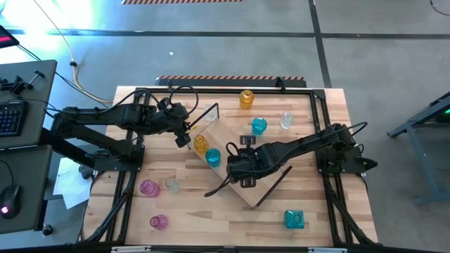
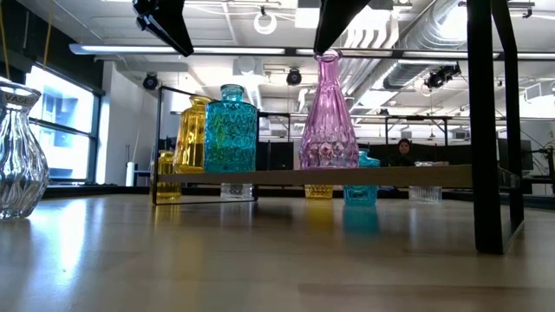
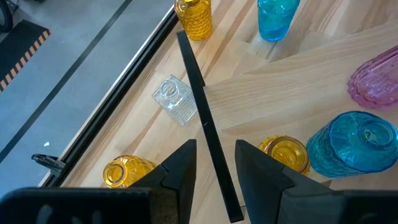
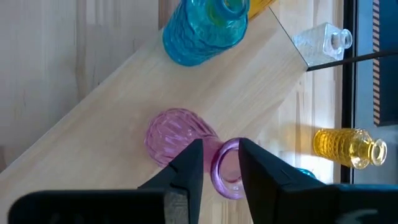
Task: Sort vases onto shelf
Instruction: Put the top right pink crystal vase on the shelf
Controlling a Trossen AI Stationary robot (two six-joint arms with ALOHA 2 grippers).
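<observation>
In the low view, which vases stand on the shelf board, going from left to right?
On the shelf: amber vase → teal vase → pink vase, with the right hand just above its neck.

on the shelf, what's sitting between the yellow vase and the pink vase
The teal vase stands between the yellow vase and the pink vase on the shelf, seen in the low view.

You get no readable text, label, brand, number or sign on anything in these views, except the lettering "VASE" on the neck of the clear vase in the low view.
</observation>
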